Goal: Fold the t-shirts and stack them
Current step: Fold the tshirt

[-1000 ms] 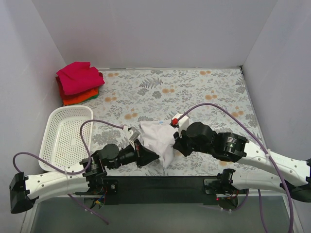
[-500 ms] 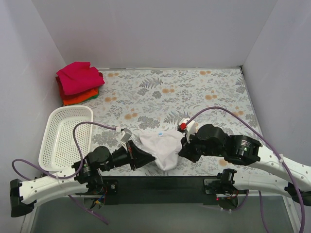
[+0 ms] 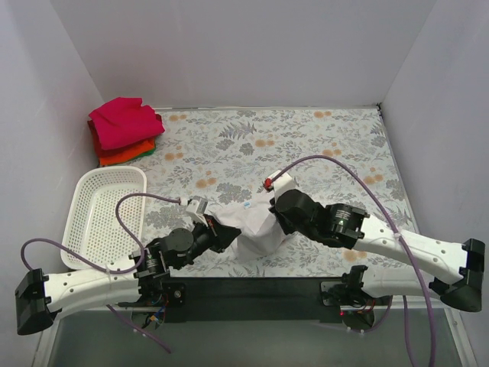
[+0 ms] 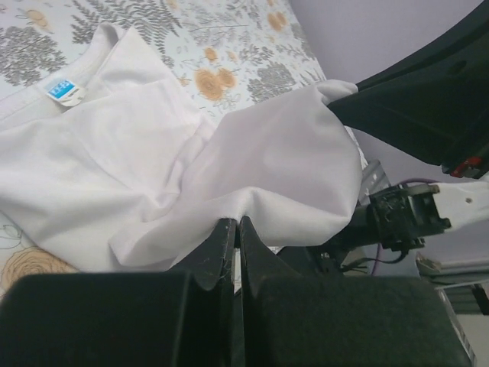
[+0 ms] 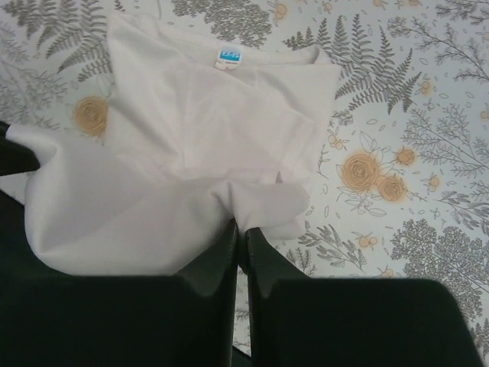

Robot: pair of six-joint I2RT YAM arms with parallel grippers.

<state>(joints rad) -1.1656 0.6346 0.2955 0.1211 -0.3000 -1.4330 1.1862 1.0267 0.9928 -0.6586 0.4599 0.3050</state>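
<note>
enclosure: plain pale walls on three sides of a floral-print table [image 3: 321,138].
basket [image 3: 85,222]: white plastic mesh, at the left edge of the table, near the left arm.
folded stack [image 3: 122,126]: far left corner, well apart from both arms; magenta-pink shirt on top, red-orange and a sliver of green beneath.
white t-shirt [image 3: 252,223]: near edge, centre, between the two arms; bunched, collar end lying on the table, lower part raised in loose folds.
left gripper [image 4: 236,228]: jaws pressed together on a pinch of the white cloth.
right gripper [image 5: 241,229]: jaws likewise closed on a pinch of the white cloth, well apart from the left gripper's hold.
neck label [image 5: 229,56]: small blue tag inside the collar, facing up.
handling: judged light, limp and shapeless; it sags between holds and wrinkles readily, with no risk of breakage.
hold points: likely best at hem corners or shoulder seams, one per gripper, held apart so the cloth hangs flat.
</note>
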